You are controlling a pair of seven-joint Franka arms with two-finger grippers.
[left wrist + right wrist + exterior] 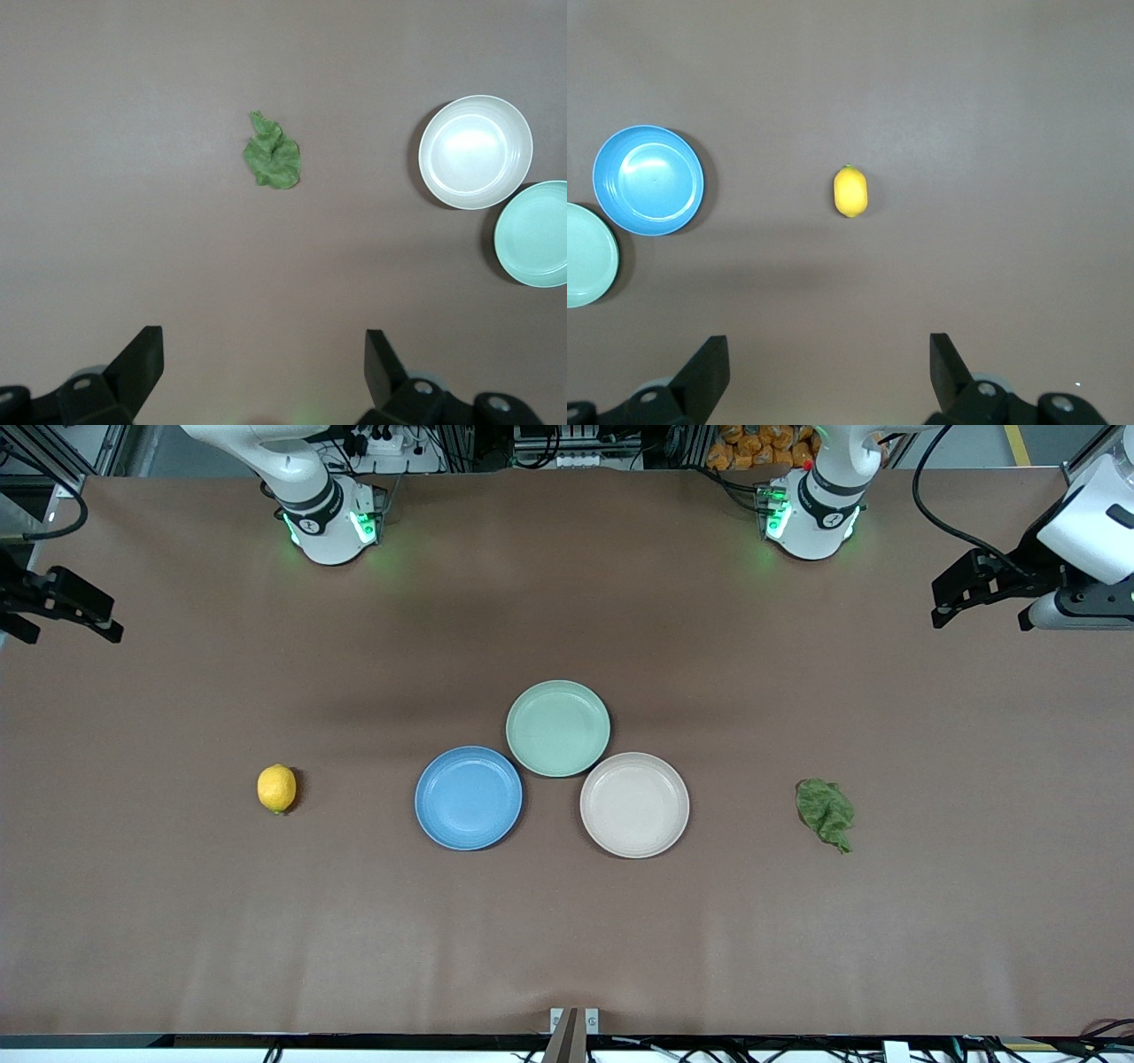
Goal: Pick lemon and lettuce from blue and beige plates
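Observation:
The lemon [276, 788] lies on the bare brown table, toward the right arm's end from the blue plate [468, 798]. The lettuce [826, 813] lies on the table toward the left arm's end from the beige plate [634, 804]. Neither plate has anything on it. My right gripper [66, 624] is open and high over the right arm's end of the table; its wrist view shows the lemon [850, 191] and blue plate [648, 180]. My left gripper [982, 607] is open over the left arm's end; its wrist view shows the lettuce [273, 155] and beige plate [476, 151].
A mint-green plate [557, 728] with nothing on it touches both other plates, farther from the front camera. It also shows in the left wrist view [534, 233] and the right wrist view [589, 255]. The two arm bases [330, 522] stand at the table's edge.

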